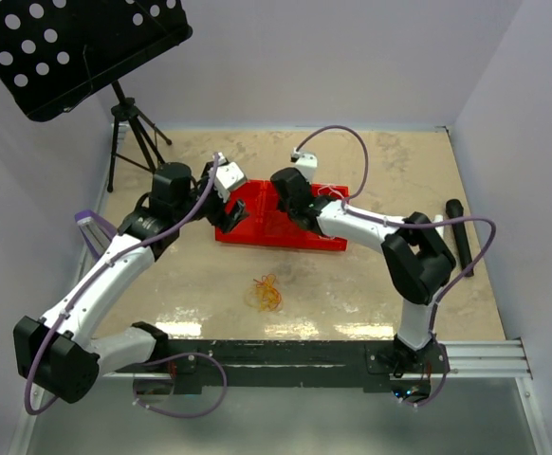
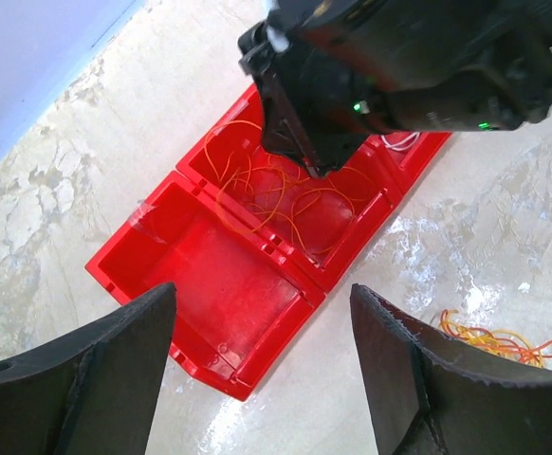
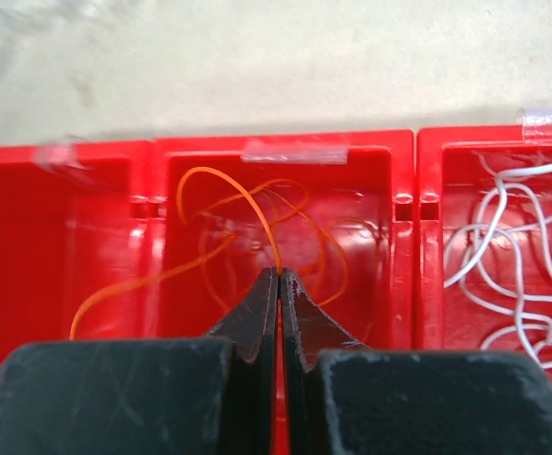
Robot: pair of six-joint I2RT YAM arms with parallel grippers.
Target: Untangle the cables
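My R gripper (image 3: 279,273) is clenched on a thin orange cord (image 3: 205,170) in the red plastic tray (image 3: 115,152), mid bin, to lift it free; L gripper (image 2: 262,294) hovers released.

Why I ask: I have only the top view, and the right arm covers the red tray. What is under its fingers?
Observer: Orange cables in the middle compartment. The right gripper has its fingers shut where one strand arcs down. I cannot tell whether it is pinched.
Operator: Anything beside that?
Observer: White cables lie in the end compartment on the right.
Operator: And the left gripper?
Observer: The left gripper has its fingers open above the tray, holding nothing.
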